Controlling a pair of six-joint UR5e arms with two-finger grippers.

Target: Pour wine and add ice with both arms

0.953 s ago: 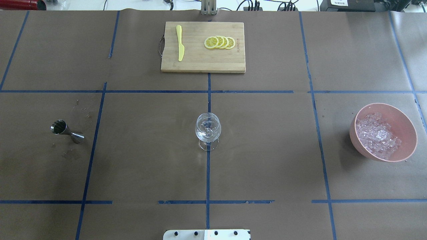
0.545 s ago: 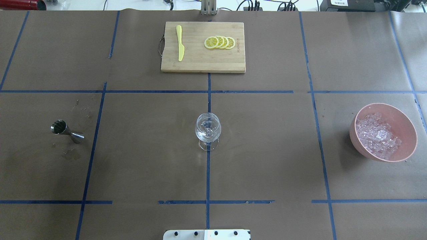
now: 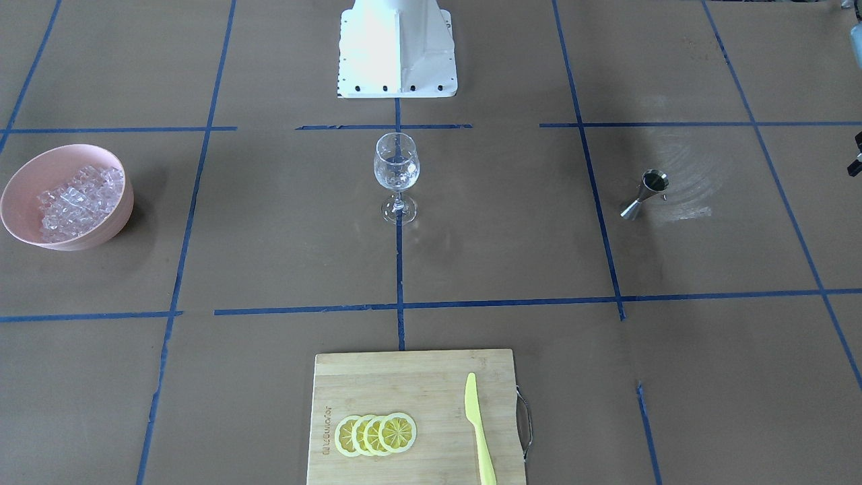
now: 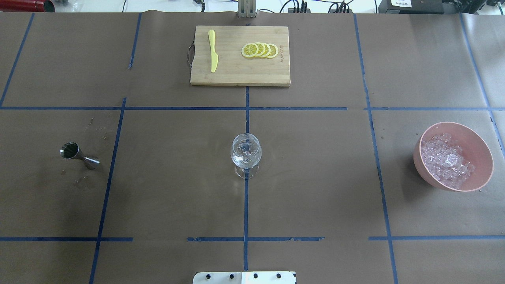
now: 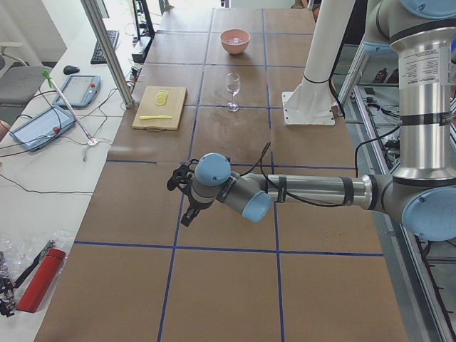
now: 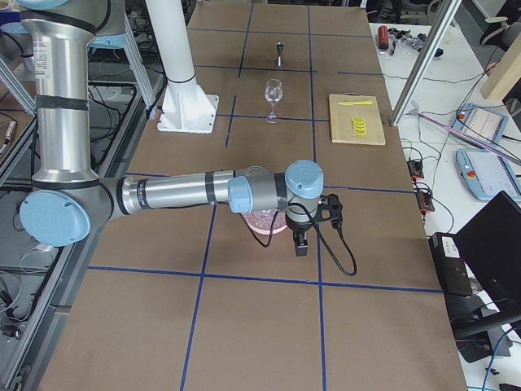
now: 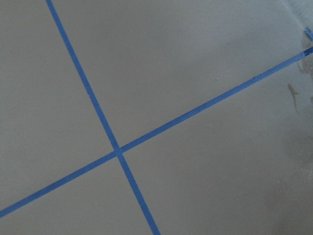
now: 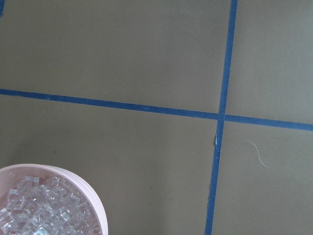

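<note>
The small clear glassy ice cubes lie heaped in a round pink bowl near the right edge of the brown-papered table. A clear stemmed wine glass stands upright at mid-table, and a steel double-cone jigger stands on end toward the left edge, its long axis vertical. The black two-finger left gripper hangs over the table's left end and the black two-finger right gripper hangs just beside the bowl; I cannot tell whether either one's fingers are spread or closed.

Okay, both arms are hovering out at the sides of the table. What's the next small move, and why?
Probably swing the left gripper toward the jigger. The wine glass has something clear in it. The jigger stands upright and untouched on that arm's side. The left wrist view shows table but no jigger, so the gripper isn't over it yet.
</note>
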